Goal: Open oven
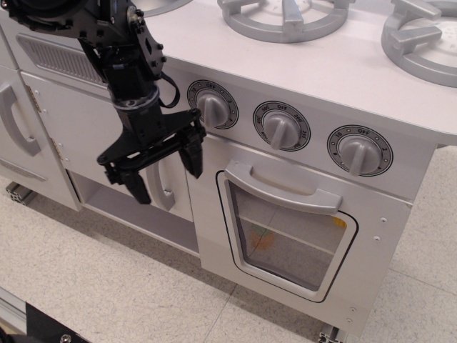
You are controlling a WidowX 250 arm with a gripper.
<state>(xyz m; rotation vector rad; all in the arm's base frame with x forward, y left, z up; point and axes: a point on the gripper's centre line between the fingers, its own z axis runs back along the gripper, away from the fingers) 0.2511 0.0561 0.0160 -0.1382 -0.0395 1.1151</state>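
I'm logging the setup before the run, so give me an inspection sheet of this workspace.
Surface: stove top with grey burners.
Job's things: oven door shut; its handle untouched.
Clutter: nothing seen.
Gripper: gripper open, empty, in front of the cupboard door, left of the oven.
Cables: black cable looped at the wrist.
Surroundings: three knobs, speckled floor, something orange behind the oven window.

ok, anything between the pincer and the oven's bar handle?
No object. The open pincer hangs before the narrow cupboard door; between it and the oven handle the camera view shows only bare white oven front.
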